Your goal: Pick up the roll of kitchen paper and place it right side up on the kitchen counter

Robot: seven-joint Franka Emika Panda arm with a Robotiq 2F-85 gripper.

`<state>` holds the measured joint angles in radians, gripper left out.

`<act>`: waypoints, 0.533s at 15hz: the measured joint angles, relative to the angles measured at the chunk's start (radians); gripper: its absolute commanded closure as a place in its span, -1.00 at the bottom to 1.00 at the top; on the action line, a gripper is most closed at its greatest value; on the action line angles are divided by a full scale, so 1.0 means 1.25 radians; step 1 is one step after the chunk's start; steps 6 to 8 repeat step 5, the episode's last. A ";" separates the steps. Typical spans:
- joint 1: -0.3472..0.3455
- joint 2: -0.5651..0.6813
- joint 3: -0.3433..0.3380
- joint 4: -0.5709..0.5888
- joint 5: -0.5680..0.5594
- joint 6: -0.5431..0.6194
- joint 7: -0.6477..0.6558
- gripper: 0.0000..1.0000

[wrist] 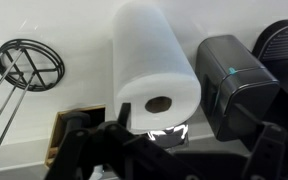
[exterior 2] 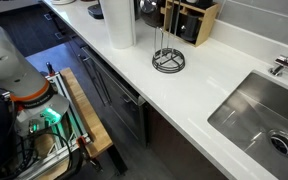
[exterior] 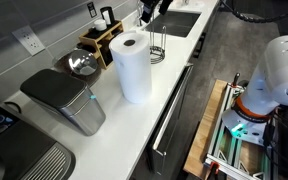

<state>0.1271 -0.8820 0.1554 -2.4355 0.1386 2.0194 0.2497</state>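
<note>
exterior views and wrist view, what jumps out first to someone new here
The white roll of kitchen paper stands upright on the kitchen counter, filling the middle of the wrist view. A grey appliance sits on one side of it; on the other, a bare wire rack sits toward the sink.

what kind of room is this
Most likely a kitchen: a white counter over dark cabinets, a steel sink set into it, and a paper roll standing near a grey appliance.
</note>
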 measured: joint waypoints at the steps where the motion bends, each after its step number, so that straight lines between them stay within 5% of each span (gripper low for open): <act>1: 0.000 -0.019 -0.004 -0.009 0.006 0.000 -0.001 -1.00; 8: 0.000 -0.047 -0.008 -0.028 0.010 0.000 -0.001 -1.00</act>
